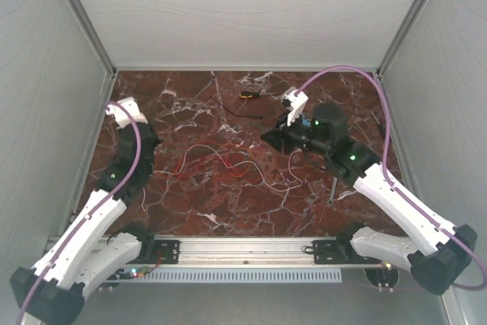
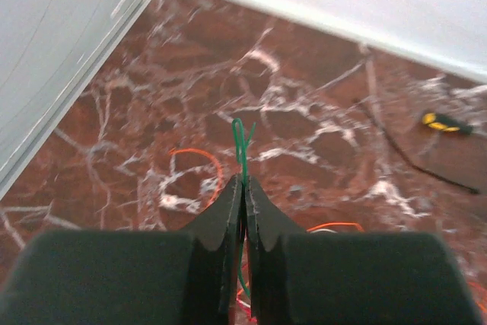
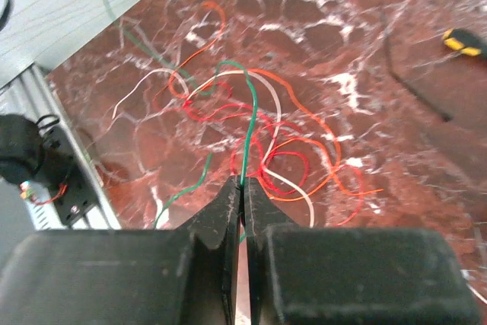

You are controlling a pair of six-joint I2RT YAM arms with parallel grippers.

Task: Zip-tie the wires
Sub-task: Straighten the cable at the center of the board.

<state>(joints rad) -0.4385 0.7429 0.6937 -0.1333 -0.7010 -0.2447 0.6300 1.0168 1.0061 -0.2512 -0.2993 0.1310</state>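
Right pincer pinching a green strand, left pincer likewise, wires tangled just beyond.

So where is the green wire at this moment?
Both wrist views show the green wire pinched at the tips of the shut left hand and right hand, by the red and white wires mid-table.

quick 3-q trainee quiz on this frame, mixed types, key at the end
1. True or false: the left gripper is open.
2. What colour is the wire pinched in the right gripper?
3. The yellow-handled tool lies: A) near the table's far edge; B) in the left gripper; C) between the arm bases.
Key: 1 false; 2 green; 3 A.
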